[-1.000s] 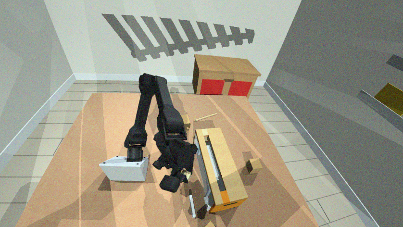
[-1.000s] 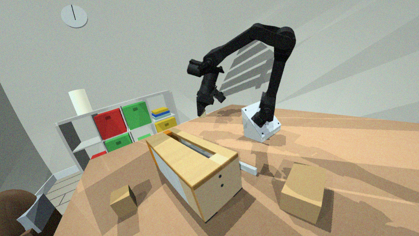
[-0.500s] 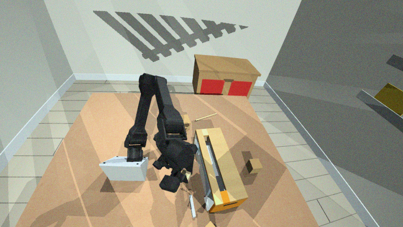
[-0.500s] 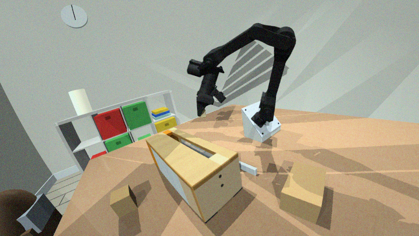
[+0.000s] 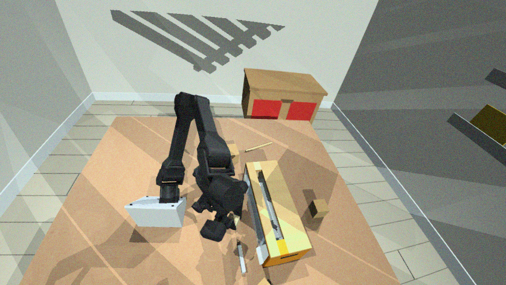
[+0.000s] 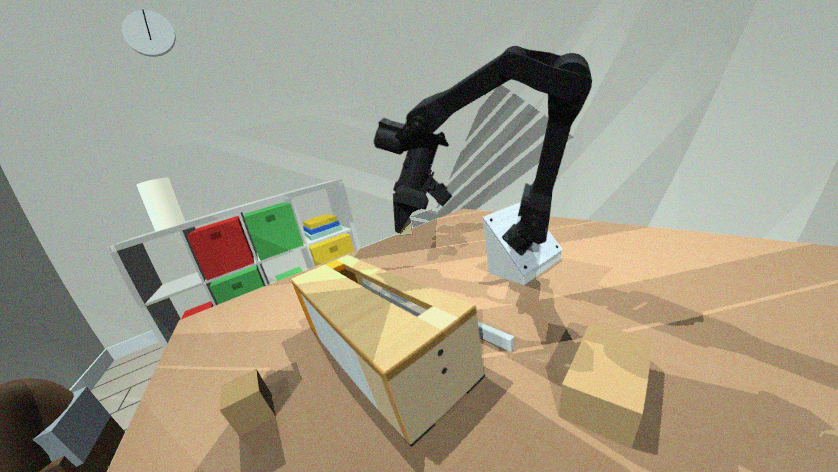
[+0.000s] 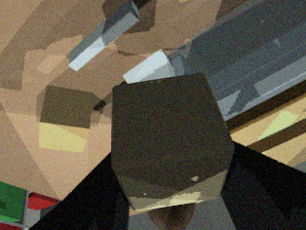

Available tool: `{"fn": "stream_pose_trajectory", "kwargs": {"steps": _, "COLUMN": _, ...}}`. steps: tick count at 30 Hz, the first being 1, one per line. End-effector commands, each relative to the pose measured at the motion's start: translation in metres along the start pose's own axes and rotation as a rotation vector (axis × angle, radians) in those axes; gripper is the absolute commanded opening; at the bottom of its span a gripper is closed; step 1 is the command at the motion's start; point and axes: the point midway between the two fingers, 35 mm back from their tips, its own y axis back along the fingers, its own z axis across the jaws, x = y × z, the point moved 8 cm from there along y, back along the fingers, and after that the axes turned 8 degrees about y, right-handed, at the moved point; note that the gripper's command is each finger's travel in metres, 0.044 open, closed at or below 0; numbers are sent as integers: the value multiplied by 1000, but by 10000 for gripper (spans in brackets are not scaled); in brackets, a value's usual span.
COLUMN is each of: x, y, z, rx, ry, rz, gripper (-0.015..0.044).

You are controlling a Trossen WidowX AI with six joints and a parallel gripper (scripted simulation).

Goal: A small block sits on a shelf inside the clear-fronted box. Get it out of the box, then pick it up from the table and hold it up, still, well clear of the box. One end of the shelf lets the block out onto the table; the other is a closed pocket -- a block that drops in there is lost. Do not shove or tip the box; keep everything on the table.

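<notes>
My gripper (image 5: 233, 223) (image 6: 402, 227) (image 7: 167, 150) is shut on the small block (image 5: 236, 220) (image 6: 404, 232) (image 7: 171, 127), which fills the middle of the wrist view with a dark face and a lit lower edge. The block hangs above the table, on the arm-base side of the box. The box (image 5: 293, 223) (image 6: 433, 381) (image 7: 273, 54) stands upright with its slotted wooden top and clear front. In the top view a narrow strip of table shows between block and box. The fingers partly hide the block in the top and exterior views.
A pale bar (image 5: 241, 257) (image 6: 497, 337) (image 7: 102, 43) lies near the box's front. A wooden cube (image 5: 320, 208) (image 6: 245, 401) stands behind the box. A larger wooden block (image 5: 233, 152) (image 6: 606, 378) and a thin stick (image 5: 258, 147) lie farther off. Another block (image 7: 65, 106) is near the box's orange end.
</notes>
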Motion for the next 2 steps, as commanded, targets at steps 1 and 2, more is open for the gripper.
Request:
{"fn": "stream_pose_trajectory", "kwargs": {"steps": 1, "x": 0, "y": 0, "z": 0, "rx": -4, "ry": -5, "rz": -2, "gripper": 0}}
{"fn": "stream_pose_trajectory", "kwargs": {"steps": 2, "x": 0, "y": 0, "z": 0, "rx": -4, "ry": -5, "rz": -2, "gripper": 0}}
